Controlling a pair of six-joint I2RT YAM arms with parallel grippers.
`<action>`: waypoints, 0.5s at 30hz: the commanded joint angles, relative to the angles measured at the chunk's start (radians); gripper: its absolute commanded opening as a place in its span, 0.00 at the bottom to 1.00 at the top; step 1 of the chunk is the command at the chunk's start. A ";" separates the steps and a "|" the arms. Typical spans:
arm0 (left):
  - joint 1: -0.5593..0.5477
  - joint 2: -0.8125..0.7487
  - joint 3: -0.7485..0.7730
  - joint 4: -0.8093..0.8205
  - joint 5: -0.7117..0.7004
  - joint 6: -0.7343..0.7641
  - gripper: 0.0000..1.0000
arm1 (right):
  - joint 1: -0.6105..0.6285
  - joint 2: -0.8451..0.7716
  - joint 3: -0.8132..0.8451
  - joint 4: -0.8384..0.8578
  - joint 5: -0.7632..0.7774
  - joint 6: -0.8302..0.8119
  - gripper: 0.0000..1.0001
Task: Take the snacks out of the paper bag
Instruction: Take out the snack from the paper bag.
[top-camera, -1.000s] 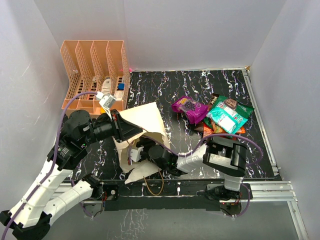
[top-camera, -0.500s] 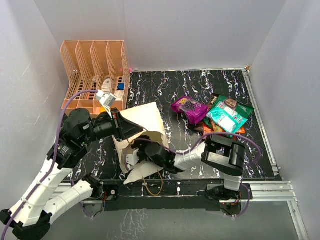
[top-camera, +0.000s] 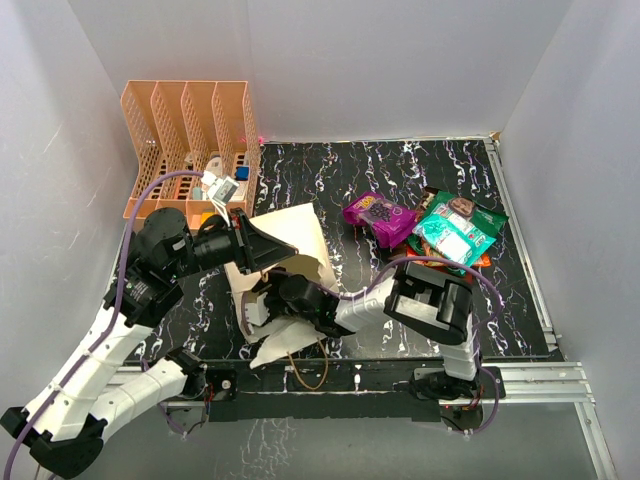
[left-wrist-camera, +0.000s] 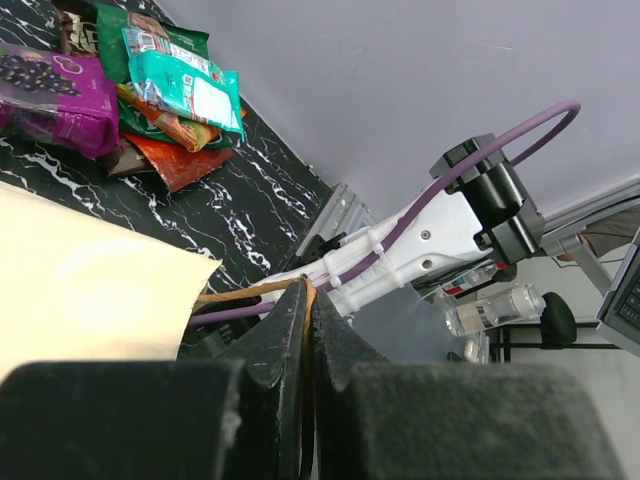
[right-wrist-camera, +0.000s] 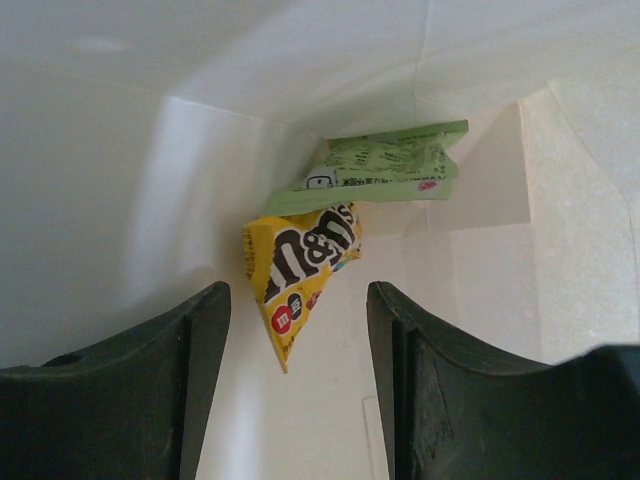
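Observation:
The paper bag (top-camera: 295, 235) lies on its side at the table's left centre, its mouth toward the near edge. My left gripper (left-wrist-camera: 305, 300) is shut on the bag's brown cord handle (left-wrist-camera: 240, 293) and holds the upper side up. My right gripper (right-wrist-camera: 300, 295) is open, deep inside the bag. Just ahead of its fingers hangs a yellow M&M's packet (right-wrist-camera: 300, 265), with a pale green packet (right-wrist-camera: 375, 165) behind it at the bag's bottom. Other snacks lie in a pile on the right: a purple packet (top-camera: 378, 217) and green and teal ones (top-camera: 455, 230).
The orange slotted rack (top-camera: 190, 140) with small white and blue items stands at the back left. The bag's second cord loop (top-camera: 305, 370) hangs over the near edge. White walls enclose the table.
My right gripper has pushed further left into the bag. My left gripper has shifted a little right and up, still holding the handle.

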 joint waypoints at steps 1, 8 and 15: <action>0.000 -0.006 0.011 0.088 0.044 -0.038 0.00 | -0.026 0.040 0.048 0.137 0.011 0.066 0.61; 0.000 -0.010 0.003 0.082 0.044 -0.039 0.00 | -0.072 0.106 0.082 0.227 -0.028 0.126 0.62; 0.000 -0.012 -0.010 0.085 0.037 -0.042 0.00 | -0.077 0.171 0.176 0.188 -0.044 0.102 0.54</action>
